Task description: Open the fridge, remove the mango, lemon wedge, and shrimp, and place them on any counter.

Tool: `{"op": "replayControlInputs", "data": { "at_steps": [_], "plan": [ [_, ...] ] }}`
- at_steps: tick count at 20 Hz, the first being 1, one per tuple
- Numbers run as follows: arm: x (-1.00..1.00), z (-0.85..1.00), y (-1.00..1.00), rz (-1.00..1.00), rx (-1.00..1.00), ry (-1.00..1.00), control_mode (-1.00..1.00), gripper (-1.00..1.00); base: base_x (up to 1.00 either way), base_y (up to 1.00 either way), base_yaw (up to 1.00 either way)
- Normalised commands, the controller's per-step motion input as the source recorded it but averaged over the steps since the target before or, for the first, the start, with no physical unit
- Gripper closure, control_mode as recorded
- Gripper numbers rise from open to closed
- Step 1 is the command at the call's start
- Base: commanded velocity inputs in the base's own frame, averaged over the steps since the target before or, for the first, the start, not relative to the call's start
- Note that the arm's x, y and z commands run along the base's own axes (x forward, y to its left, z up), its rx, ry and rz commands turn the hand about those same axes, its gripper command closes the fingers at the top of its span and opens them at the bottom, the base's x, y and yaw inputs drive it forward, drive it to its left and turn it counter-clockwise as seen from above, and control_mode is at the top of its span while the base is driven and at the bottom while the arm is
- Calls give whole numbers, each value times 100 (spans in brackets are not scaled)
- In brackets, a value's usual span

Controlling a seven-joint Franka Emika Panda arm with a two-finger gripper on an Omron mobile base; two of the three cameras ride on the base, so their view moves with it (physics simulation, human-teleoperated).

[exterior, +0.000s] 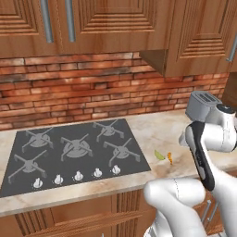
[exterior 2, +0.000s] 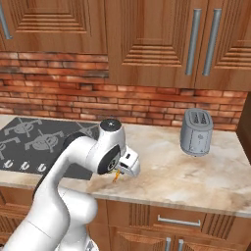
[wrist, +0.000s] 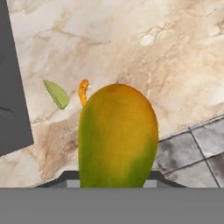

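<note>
Item: mango [wrist: 118, 135], sitting gripped in jaws of gripper [exterior 2: 128, 165] & hovering over counter [exterior 2: 186, 171] edge, w/ lemon wedge [wrist: 57, 94] & shrimp [wrist: 83, 92] lying nearby beside cooktop [exterior: 74, 150]; risk: round fruit rolling off edge or knocking shrimp if released early.

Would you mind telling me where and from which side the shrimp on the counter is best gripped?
Probably from straight above, with the fingers closing across the middle of the shrimp. It is a tiny curled piece lying flat on the counter, so no side offers height to pinch. The lemon wedge lies close beside it, toward the cooktop, so the fingers should avoid that side.
</note>
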Motion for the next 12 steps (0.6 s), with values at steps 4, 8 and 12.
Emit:
{"op": "replayControlInputs", "data": {
  "at_steps": [4, 8, 12],
  "plan": [
    [90, -41, -42, -1, 0, 0, -100, 100, 0, 0, 0],
    [97, -44, -54, 0, 0, 0, -100, 100, 0, 0, 0],
    [57, -46, -21, 0, 0, 0, -100, 100, 0, 0, 0]
  ]
}}
